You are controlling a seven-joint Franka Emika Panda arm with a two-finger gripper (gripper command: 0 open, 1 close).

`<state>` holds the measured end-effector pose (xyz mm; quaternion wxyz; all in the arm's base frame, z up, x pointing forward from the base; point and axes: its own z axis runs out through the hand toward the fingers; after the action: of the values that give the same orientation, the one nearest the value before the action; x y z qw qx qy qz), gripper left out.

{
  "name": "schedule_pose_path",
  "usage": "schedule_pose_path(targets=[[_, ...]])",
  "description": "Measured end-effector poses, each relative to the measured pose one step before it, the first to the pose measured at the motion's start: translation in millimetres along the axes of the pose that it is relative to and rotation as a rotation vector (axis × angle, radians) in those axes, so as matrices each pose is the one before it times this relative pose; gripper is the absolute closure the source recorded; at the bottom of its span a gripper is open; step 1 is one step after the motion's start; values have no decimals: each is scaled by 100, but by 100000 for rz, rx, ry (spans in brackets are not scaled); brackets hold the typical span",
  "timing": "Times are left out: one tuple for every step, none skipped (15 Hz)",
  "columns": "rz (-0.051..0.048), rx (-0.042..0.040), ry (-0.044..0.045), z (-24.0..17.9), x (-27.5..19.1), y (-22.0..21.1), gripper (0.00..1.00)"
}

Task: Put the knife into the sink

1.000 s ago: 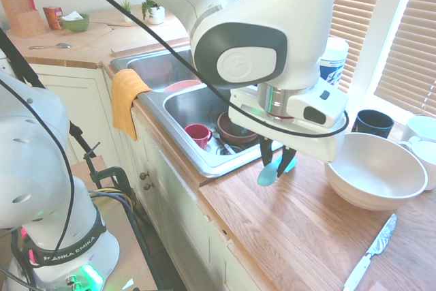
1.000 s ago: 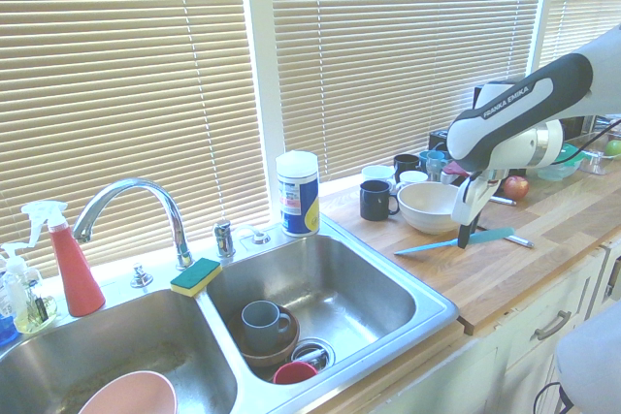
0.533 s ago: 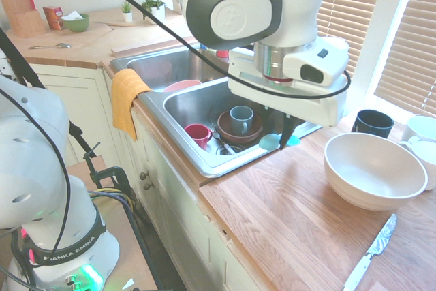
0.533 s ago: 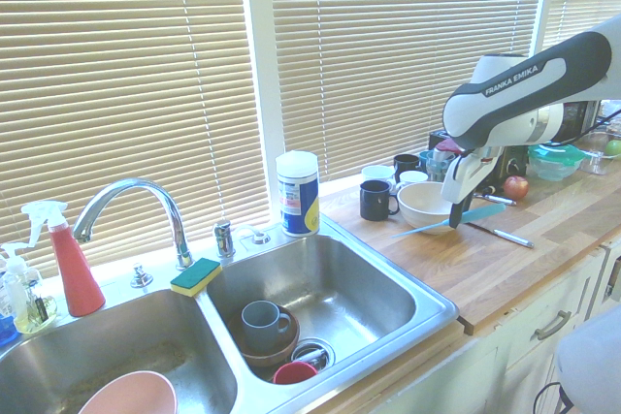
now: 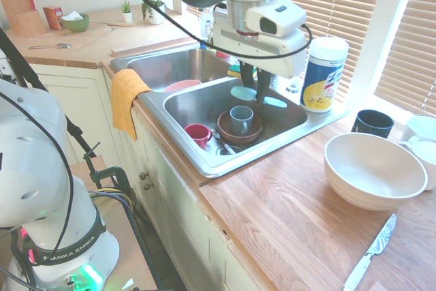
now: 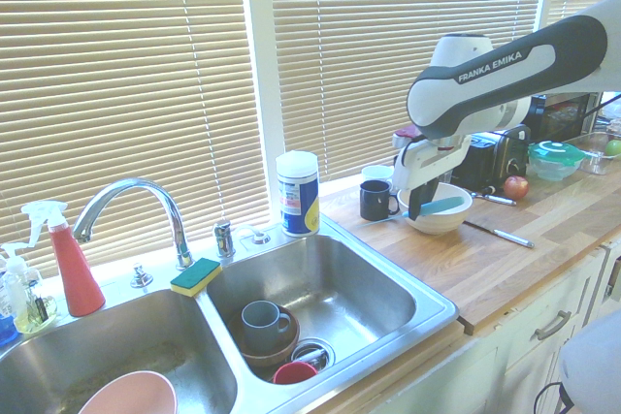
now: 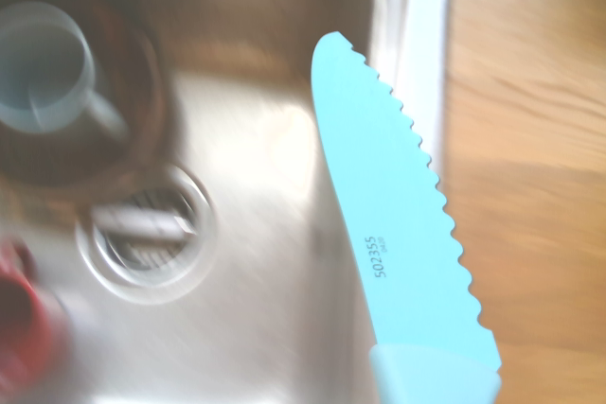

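My gripper (image 5: pixel 256 93) is shut on the turquoise knife (image 5: pixel 275 101) and holds it roughly level in the air above the sink's right-hand basin (image 5: pixel 197 103). From the other side, the gripper (image 6: pixel 416 208) and the knife (image 6: pixel 441 206) hang over the sink's counter-side rim (image 6: pixel 427 309). Up close in the wrist view, the serrated blade (image 7: pixel 398 234) lies above the basin floor and drain (image 7: pixel 147 229), near the basin wall that borders the wooden counter (image 7: pixel 530 139).
In the basin sit a grey mug in a brown bowl (image 5: pixel 240 119) and a red cup (image 5: pixel 197 133). A wipes canister (image 5: pixel 323 73), black mug (image 5: pixel 372 123), white bowl (image 5: pixel 375 168) and silver knife (image 5: pixel 371 253) are on the counter. An orange cloth (image 5: pixel 126 97) hangs off the sink's front.
The arm has lifted the knife off the counter and carried it sideways, from beside the white bowl to over the right basin. The grip stayed shut.
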<state>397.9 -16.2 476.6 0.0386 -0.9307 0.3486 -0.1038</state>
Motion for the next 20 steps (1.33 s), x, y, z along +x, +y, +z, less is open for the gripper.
schedule_pose_path(targets=[[4098, -421, 1467, 362, -1072, -1995, 100], [3085, -456, 904, 674, -1178, -1853, 100], [2003, -108, 594, 822, -1031, -1685, 100], [2224, -288, 703, 955, -907, -1463, 100], [2474, -631, 1059, 1068, -870, -1406, 100], [2225, -783, 809, 1023, -609, -1085, 100], [1632, -807, 635, 985, -414, -785, 100], [1284, -902, 248, 1044, -287, -582, 100], [658, -1278, -261, 1121, -380, -515, 100], [-159, -925, -231, 1043, -503, -432, 100], [-735, -581, -81, 1078, -592, -417, 100], [-695, 166, -604, 1175, -591, -447, 100], [-763, 553, -1124, 1370, -402, -425, 100], [-186, 265, -1249, 1523, -114, -326, 100], [185, -157, -1214, 1689, 78, -217, 100], [440, -618, -1052, 1680, 297, -178, 100], [611, -506, -1044, 1488, 225, -212, 100], [627, -425, -1146, 1399, 64, -265, 100], [275, -356, -1025, 1301, -63, -195, 100], [-43, -448, -785, 1116, -157, -189, 100]])
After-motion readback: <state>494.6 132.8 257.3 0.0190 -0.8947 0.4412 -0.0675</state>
